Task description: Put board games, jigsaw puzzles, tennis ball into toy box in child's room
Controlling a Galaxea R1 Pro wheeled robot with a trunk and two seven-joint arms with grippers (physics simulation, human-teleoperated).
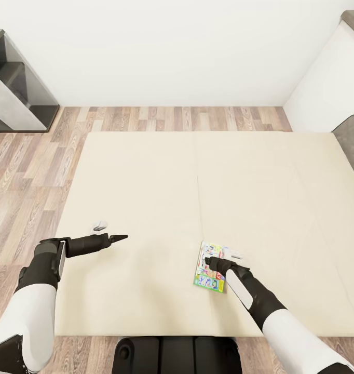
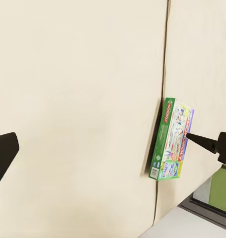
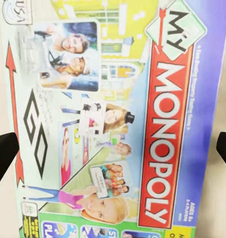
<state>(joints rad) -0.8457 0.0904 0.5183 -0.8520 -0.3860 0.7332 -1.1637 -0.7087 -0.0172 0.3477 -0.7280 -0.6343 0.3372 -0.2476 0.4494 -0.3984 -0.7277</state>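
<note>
One board game, a green-blue "My Monopoly" box, lies flat on the beige mattress of the bed, near its front edge. My right gripper hovers right above it, open. In the right wrist view the box is seen close up, with a dark fingertip at each side of it. My left gripper hangs open over bare mattress to the left of the box. In the left wrist view the box shows beside the mattress seam, and the left gripper has its fingers spread wide.
Wood-plank floor surrounds the bed. A dark grey shelf unit stands at the back left against the white wall. A grey headboard borders the bed at the right. A small grey part of my left gripper shows against the mattress.
</note>
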